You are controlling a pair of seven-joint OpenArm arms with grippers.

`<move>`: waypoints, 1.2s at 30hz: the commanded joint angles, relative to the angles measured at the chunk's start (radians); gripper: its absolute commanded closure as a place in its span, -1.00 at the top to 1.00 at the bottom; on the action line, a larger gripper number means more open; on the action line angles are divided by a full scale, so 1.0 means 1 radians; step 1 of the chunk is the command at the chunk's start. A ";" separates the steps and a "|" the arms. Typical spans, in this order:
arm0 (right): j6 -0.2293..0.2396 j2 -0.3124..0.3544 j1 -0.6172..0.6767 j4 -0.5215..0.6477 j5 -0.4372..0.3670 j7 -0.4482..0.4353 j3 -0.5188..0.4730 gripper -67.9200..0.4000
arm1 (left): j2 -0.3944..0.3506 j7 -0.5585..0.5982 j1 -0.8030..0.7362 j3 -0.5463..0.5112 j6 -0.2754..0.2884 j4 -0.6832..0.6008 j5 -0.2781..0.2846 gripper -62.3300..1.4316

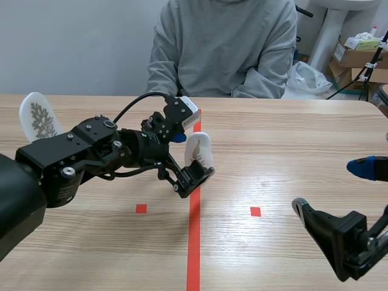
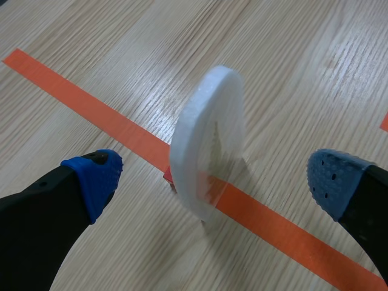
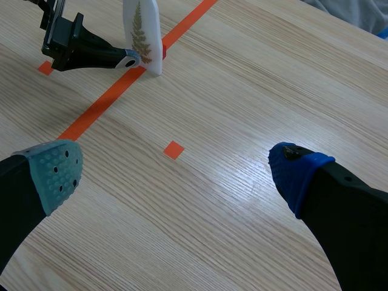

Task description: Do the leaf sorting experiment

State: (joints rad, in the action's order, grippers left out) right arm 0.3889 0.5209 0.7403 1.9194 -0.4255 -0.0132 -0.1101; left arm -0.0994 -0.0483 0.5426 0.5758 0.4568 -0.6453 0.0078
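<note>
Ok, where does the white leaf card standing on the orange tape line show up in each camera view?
Scene view: leaf card upright near the middle, between the left end effector's open fingers.
Left wrist view: edge-on, between that end effector's fingers, untouched.
Right wrist view: far ahead of the right end effector, beside the other arm's finger.
Shared landmark: the long tape line it stands on.

Matt white foam-like plaque [image 2: 203, 133], smooth wood-grain table [image 2: 303, 60], soft dotted pads [image 2: 97, 176]
</note>
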 commanded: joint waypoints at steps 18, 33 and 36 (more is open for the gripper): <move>0.000 -0.001 -0.012 0.012 -0.004 -0.012 -0.008 0.88 | 0.048 0.016 0.000 -0.001 0.000 -0.021 0.010 -0.03; 0.000 -0.001 -0.012 0.012 -0.004 -0.012 -0.008 0.88 | 0.049 0.032 0.000 -0.001 0.002 -0.021 0.010 -0.80; 0.000 -0.001 -0.012 0.012 -0.004 -0.012 -0.008 0.88 | 0.047 0.032 0.000 -0.002 0.010 -0.022 0.010 -0.80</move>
State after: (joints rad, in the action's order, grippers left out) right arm 0.3889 0.5209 0.7403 1.9194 -0.4255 -0.0132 -0.1101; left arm -0.0608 -0.0322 0.5369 0.5755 0.4587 -0.6456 0.0074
